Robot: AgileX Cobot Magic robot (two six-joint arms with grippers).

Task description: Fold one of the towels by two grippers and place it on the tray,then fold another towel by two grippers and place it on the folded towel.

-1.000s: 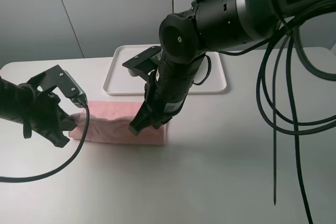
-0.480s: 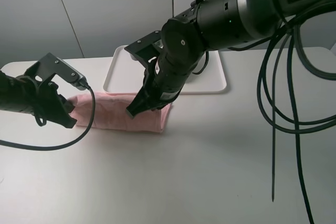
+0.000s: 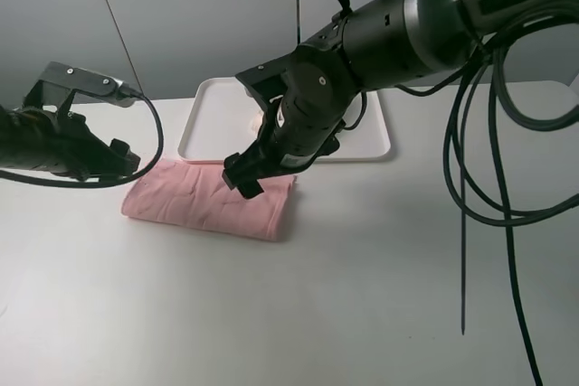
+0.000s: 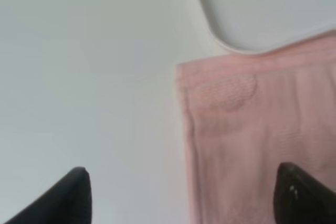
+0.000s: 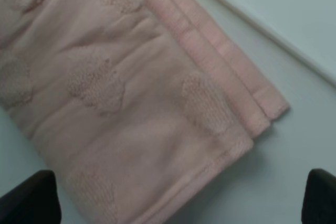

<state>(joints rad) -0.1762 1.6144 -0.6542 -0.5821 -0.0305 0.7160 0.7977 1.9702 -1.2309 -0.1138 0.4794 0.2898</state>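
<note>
A pink towel (image 3: 208, 202) lies folded flat on the white table, just in front of the white tray (image 3: 371, 137). My left gripper (image 3: 122, 162) hovers above the towel's left end. It is open and empty, and in the left wrist view (image 4: 184, 195) its fingertips (image 4: 73, 195) stand wide apart over the towel's edge (image 4: 252, 129). My right gripper (image 3: 242, 180) hovers above the towel's right part, open and empty. In the right wrist view (image 5: 181, 200) its fingertips (image 5: 31, 200) straddle the towel (image 5: 131, 103). I see another, whitish towel on the tray, partly hidden by my right gripper.
The tray's near left corner (image 4: 252, 24) almost touches the towel's far edge. The tray's edge also shows in the right wrist view (image 5: 294, 19). Black cables (image 3: 470, 178) hang from the right arm over the table's right side. A grey wall stands behind.
Both grippers have let go of the towel and lifted off it. The left arm moved back and left, the right toward the tray. The towel has settled flatter, nearer the tray.
</note>
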